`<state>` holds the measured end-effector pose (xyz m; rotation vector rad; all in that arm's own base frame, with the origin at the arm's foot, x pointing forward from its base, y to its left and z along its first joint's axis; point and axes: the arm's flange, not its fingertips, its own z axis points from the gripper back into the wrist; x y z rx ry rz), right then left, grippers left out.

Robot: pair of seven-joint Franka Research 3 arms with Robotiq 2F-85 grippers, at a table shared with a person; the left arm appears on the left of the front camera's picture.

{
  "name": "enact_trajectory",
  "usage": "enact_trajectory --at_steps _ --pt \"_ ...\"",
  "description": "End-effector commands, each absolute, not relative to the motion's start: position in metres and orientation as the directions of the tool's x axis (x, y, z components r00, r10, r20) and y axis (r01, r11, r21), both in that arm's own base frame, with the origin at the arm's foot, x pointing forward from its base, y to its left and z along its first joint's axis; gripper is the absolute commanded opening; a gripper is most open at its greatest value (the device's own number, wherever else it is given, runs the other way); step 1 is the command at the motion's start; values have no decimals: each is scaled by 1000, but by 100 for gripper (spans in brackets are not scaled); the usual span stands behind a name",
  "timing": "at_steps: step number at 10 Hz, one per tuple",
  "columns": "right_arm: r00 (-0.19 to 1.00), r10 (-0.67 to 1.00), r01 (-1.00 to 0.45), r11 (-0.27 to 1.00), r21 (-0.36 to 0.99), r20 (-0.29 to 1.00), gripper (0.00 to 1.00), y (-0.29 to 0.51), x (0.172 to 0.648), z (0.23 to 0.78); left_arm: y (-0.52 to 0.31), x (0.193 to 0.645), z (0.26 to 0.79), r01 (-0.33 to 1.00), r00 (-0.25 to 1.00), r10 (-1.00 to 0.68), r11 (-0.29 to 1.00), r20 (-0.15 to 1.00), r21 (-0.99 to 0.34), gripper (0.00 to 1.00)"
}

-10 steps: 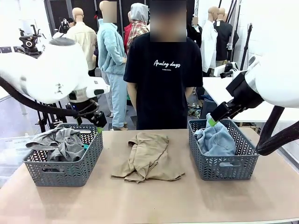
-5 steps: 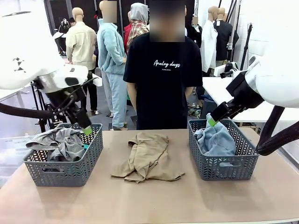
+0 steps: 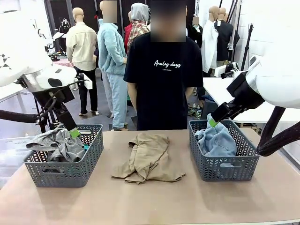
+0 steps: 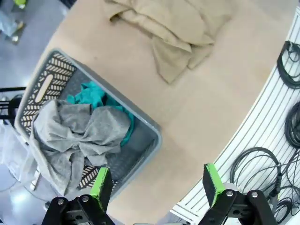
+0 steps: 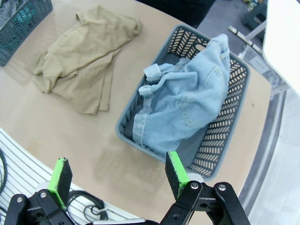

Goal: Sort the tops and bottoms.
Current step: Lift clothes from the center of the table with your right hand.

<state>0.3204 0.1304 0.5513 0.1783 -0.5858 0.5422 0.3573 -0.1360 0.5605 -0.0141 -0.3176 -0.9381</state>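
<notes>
Both are empty right now. The left pincer (image 4: 157,185) has its green pads spread wide with nothing between them, hanging over the basket on the khaki top's left. The right pincer (image 5: 118,174) is just as wide and just as empty over the basket on the khaki top's right. So the khaki top (image 3: 149,157) is the odd one out, lying crumpled and loosely folded on the bare bench (image 3: 150,201) between the two baskets and touching neither. The left-hand basket (image 3: 63,174) has the grey top (image 3: 63,143) heaped in it, spilling over the rim on the side away from the khaki top, with the teal top (image 4: 89,93) peeking out underneath. The right-hand basket (image 3: 229,168) holds the denim bottoms (image 3: 216,140), bunched up above the rim. A person (image 3: 161,79) stands behind the khaki top at the far edge. My guess on handling: the khaki one looks thin, light and floppy. Nothing to break, but it'll drape and drag, and a pinch on one flat layer could just skate off. I'd go for a raised fold along the middle ridge where several layers stack up, so the pads bite a thick bunch and the whole thing lifts together instead of unfolding on the way to the left-hand basket. The denim looks thicker and heavier, but it seems sorted.
</notes>
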Motion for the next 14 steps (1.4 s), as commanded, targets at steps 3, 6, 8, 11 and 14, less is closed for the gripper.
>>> enact_trajectory --at_steps 3,6,8,11,14 --pt "699 446 -538 843 -1 560 100 129 320 549 -123 352 563 826 492 -803 552 336 111 100" --pt "699 446 -538 843 -1 560 100 129 320 549 -124 355 569 805 525 -794 580 307 124 100" --pt "699 446 -538 843 -1 560 100 129 320 549 -124 355 569 805 525 -794 580 307 124 100" --pt "699 446 -538 843 -1 560 100 129 320 549 -124 355 569 805 525 -794 580 307 124 100" --pt "699 446 -538 843 -1 560 100 129 320 549 -124 355 569 805 525 -794 580 307 124 100"
